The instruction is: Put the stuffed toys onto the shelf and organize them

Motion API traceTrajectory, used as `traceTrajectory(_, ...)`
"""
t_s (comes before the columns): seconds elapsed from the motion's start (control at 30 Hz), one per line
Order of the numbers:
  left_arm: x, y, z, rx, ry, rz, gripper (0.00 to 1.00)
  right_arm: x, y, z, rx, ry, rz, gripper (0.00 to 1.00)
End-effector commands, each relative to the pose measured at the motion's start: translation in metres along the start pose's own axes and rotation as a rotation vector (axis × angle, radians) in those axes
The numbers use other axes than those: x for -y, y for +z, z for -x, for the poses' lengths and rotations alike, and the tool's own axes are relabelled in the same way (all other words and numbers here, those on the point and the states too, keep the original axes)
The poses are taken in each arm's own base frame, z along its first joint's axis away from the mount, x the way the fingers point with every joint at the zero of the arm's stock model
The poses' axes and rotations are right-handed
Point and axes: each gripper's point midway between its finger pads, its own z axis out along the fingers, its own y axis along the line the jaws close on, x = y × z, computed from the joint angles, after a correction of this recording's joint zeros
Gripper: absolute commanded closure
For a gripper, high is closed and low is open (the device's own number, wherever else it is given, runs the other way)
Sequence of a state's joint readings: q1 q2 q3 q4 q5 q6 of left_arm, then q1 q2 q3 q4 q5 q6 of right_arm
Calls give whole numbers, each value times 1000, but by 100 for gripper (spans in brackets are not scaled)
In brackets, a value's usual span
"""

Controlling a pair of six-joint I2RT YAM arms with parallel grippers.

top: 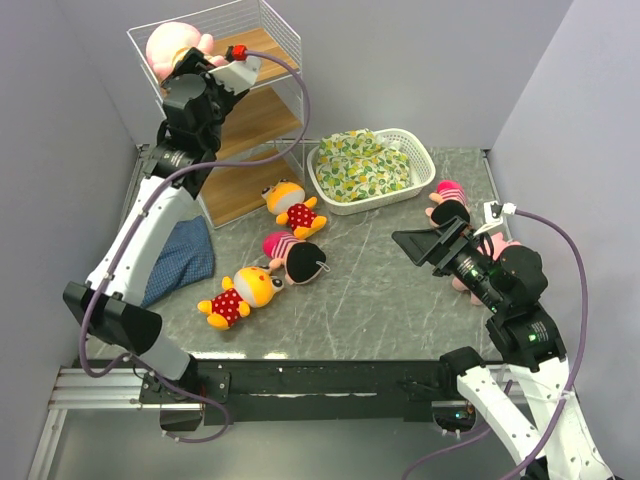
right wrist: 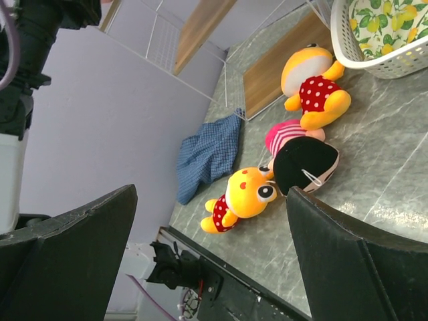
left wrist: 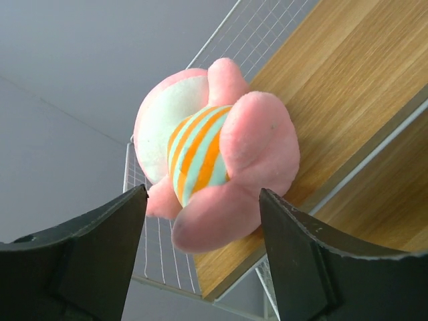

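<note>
A pink pig (left wrist: 221,154) in an orange-striped shirt lies on the top board of the shelf (left wrist: 348,87). My left gripper (left wrist: 202,194) is open, its jaws either side of the pig's foot and clear of it. From above, the pig (top: 175,45) sits at the shelf's (top: 262,110) top left, with the left gripper (top: 205,62) right by it. On the table lie two yellow animals (top: 295,208) (top: 240,293) and a dark-haired doll (top: 298,256). Another doll (top: 449,200) lies by my right gripper (top: 430,243), which hovers open and empty. A pink toy (top: 466,280) is mostly hidden under the right arm.
A white lattice basket (top: 425,160) holding a yellow-green cloth (top: 362,160) stands right of the shelf. A blue cloth (top: 180,260) lies at the shelf's foot under the left arm. The right wrist view shows the floor toys (right wrist: 244,197), the blue cloth (right wrist: 207,154) and the basket (right wrist: 374,63).
</note>
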State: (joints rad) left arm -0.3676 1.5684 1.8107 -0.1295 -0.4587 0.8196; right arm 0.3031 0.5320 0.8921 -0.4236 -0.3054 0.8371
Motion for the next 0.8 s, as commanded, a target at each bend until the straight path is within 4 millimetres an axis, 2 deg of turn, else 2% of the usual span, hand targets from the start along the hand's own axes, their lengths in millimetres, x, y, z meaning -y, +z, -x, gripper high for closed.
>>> traceTrajectory(0.0,-49,-33,41,142,-171,42,25,-16,-8,16,57,-35,40,0)
traceTrajectory(0.1,-56,-44,50,180,-217,28,15,-16,-8,15,55,-31,37,0)
traceTrajectory(0.13,-61,-49,53,196,-234,33,7,-15,-8,15,55,-32,35,0)
traceTrajectory(0.33,-69,-73,71,281,-328,-27,6,-10,-5,12,56,-14,35,0)
traceTrajectory(0.47,-54,-88,79,302,-462,-144,4,2,0,6,40,3,-9,0)
traceTrajectory(0.5,-57,-97,83,325,-483,-162,4,5,0,5,39,6,-22,0)
traceTrajectory(0.53,-45,-100,85,339,-506,-217,4,13,0,4,44,12,-54,0)
traceTrajectory(0.57,-42,-104,85,348,-520,-231,5,20,1,3,44,17,-78,0)
traceTrajectory(0.6,-47,-111,88,371,-537,-229,8,23,1,1,43,18,-89,0)
traceTrajectory(0.77,-29,-124,82,349,-636,-313,28,31,-2,-3,49,13,-105,0)
